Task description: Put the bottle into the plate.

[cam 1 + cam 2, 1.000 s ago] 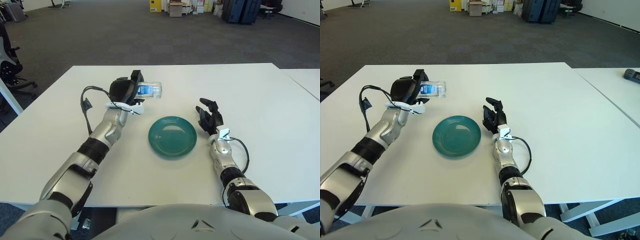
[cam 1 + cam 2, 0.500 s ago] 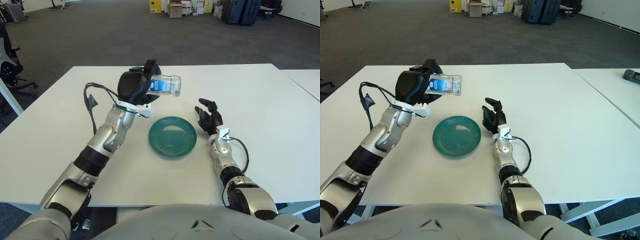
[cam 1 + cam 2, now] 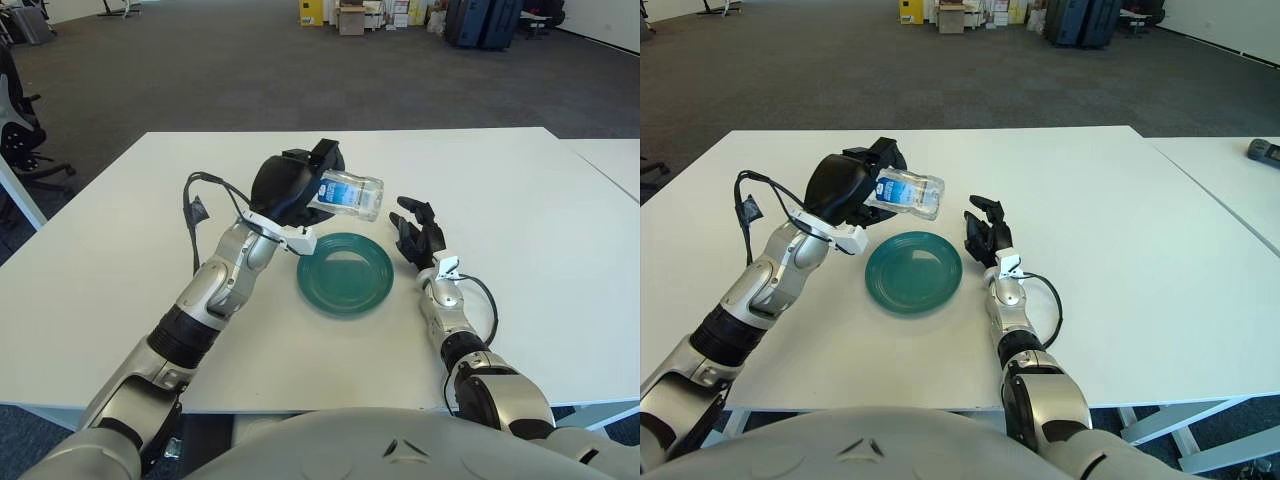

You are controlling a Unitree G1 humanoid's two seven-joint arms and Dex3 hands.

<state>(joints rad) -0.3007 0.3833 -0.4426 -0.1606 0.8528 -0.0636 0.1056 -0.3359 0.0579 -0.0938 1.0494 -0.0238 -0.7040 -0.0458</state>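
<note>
A broad white rectangular table (image 3: 560, 250) is seen, bordered by dark grey carpeted floor (image 3: 200, 70). A round teal plate (image 3: 345, 272) is set flat on the tabletop near its middle. A second white table (image 3: 615, 155) is placed just beyond the first table's right edge, right of the plate.

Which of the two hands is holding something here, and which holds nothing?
The left hand grips the clear bottle, carried nearly sideways above the teal plate's far edge. The right hand beside the plate holds nothing.
</note>
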